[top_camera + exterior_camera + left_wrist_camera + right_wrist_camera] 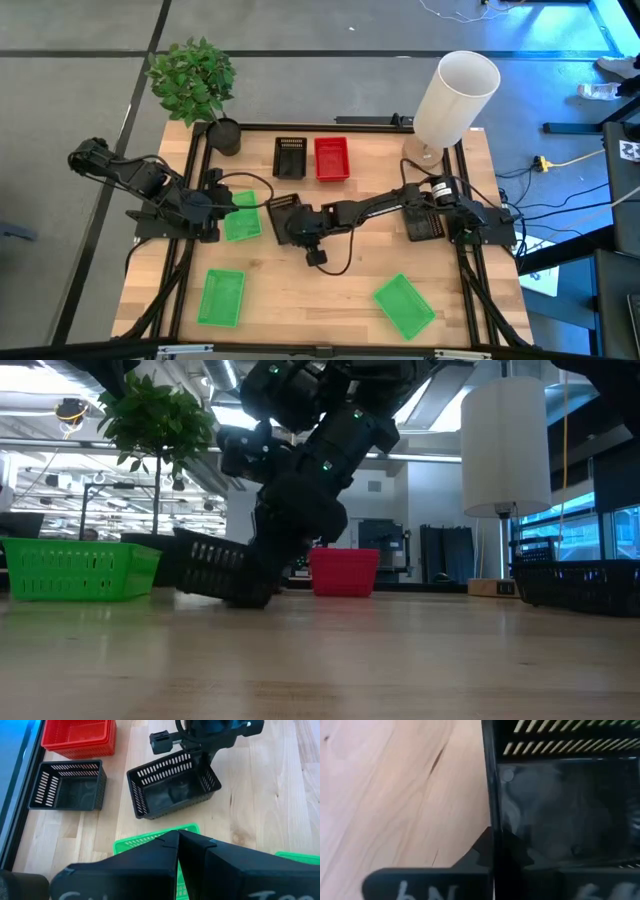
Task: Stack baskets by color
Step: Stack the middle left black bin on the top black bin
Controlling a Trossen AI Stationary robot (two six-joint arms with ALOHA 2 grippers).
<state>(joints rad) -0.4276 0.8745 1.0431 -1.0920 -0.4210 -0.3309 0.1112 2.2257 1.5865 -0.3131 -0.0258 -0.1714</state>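
Right gripper (297,222) is down mid-table, clamped on the wall of a black basket (285,214); left gripper (222,205) sits shut & empty over a green basket (241,217) by the left edge. From the high view you're at the grab step for black: second black basket (289,156) waits at the back next to the red stack (331,158), two more green ones (221,296) (404,305) lie near the front. Next, I'd judge, calls for a lift clear of the wood, carry back, square it over the other black one & nest. Low view: held basket (222,571) looks tipped, one end up, so mind it swinging. Left wrist view: basket (172,783) with the arm at its far wall; jaw contact itself is masked. Right wrist view: a dark wall (492,795) between the fingers, much of the basket's floor and a slotted side also in view. Can't tell how many reds are nested.
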